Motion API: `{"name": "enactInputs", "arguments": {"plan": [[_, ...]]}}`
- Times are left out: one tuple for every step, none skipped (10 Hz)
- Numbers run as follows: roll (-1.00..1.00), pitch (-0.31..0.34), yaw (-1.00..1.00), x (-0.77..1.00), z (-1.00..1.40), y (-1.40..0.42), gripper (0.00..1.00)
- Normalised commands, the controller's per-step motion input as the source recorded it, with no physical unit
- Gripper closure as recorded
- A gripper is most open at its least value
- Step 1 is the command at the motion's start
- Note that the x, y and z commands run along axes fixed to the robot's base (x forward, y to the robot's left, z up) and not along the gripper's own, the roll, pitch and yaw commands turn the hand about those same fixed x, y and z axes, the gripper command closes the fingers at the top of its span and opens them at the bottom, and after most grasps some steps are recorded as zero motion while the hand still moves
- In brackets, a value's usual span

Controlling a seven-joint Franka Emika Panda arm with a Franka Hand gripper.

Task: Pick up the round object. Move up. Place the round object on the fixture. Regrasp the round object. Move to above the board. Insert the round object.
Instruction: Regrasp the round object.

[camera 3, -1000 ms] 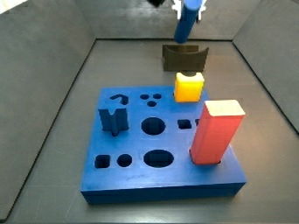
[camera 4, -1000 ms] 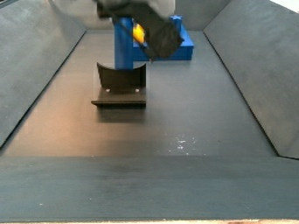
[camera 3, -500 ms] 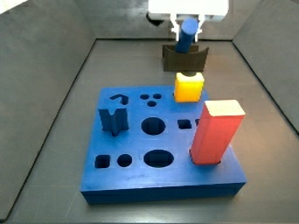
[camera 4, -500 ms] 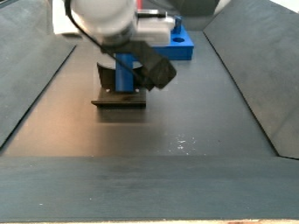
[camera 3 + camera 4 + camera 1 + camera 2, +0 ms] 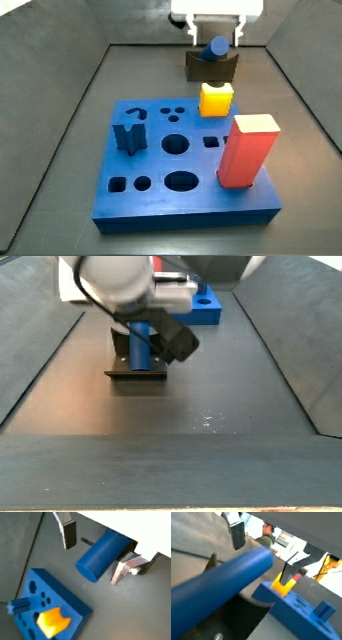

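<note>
The gripper [image 5: 92, 549] hung low over the fixture [image 5: 210, 68] at the far end of the floor, its jaws spread, the silver fingers [image 5: 67, 533] standing clear on either side of the round object [image 5: 101, 554] with a visible gap to each pad. In both wrist views the dark blue cylinder [image 5: 218, 594] lay lengthwise between the plates, released rather than gripped. In a side view the round object [image 5: 215, 46] rested in the notch on top of the fixture, directly beneath the gripper [image 5: 215, 38]. The board [image 5: 140, 195] lay well in front of the gripper, carrying the yellow cube [image 5: 215, 98] and the red block [image 5: 247, 150].
</note>
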Motion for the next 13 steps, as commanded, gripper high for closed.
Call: {"name": "enactInputs", "arguments": {"plan": [[0.00, 0.065, 0.05, -0.02, 1.00, 0.00, 0.00], [0.01, 0.080, 0.03, -0.03, 1.00, 0.01, 0.00], [0.02, 0.096, 0.02, -0.03, 0.89, 0.01, 0.00], [0.03, 0.104, -0.01, -0.03, 0.64, 0.01, 0.00], [0.04, 0.102, -0.02, -0.03, 0.45, 0.01, 0.00], [0.04, 0.095, -0.04, -0.02, 0.26, 0.01, 0.00], [1.00, 0.059, 0.02, 0.15, 0.90, -0.84, 0.00], [1.00, 0.058, 0.02, 0.14, 0.79, -0.81, 0.00], [1.00, 0.054, 0.02, 0.08, 0.67, -0.67, 0.00], [1.00, 0.049, 0.02, 0.02, 0.49, -0.47, 0.00], [1.00, 0.045, 0.02, -0.02, 0.27, -0.27, 0.00], [1.00, 0.042, 0.02, -0.02, 0.03, -0.06, 0.00], [1.00, 0.042, 0.02, -0.01, -0.01, -0.02, 0.00]]}}
